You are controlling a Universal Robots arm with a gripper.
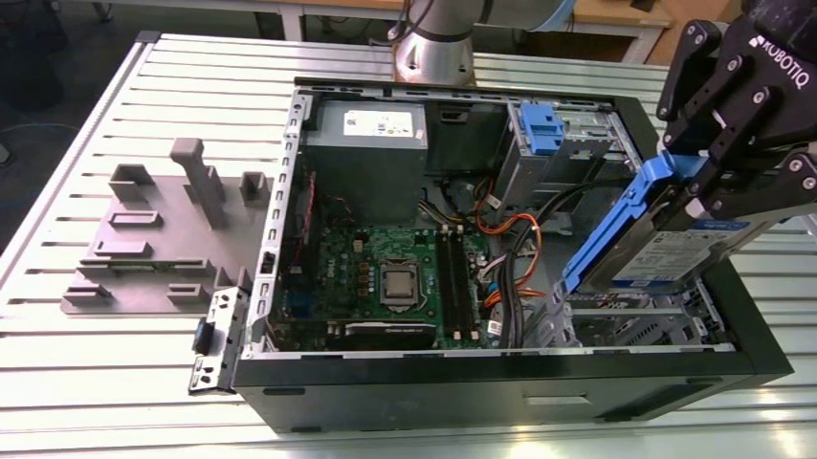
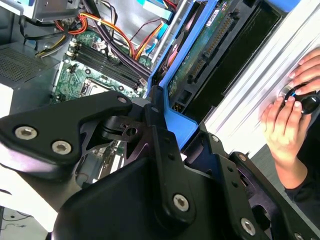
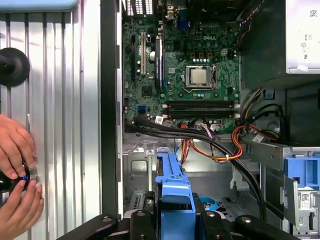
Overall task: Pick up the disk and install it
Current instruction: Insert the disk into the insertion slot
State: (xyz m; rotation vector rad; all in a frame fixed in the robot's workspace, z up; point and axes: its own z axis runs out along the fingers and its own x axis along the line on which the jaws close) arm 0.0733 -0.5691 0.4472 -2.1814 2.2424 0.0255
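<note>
Gripper (image 1: 730, 186) clamping disk (image 1: 674, 253), open computer case (image 1: 511, 382), slatted metal table (image 1: 115, 402)

Cables (image 1: 511, 239) beside open bay (image 1: 632, 318) beneath the disk (image 1: 673, 253)

A ribbed silver metal table (image 1: 102, 382) spans most of the exterior view, its slats running across the frame and catching soft, even light. Dark floor (image 1: 33, 163) lies in the upper left of the frame. Along the top edge stands a wood-topped bench (image 1: 344, 5) on white legs (image 1: 293, 21).
</note>
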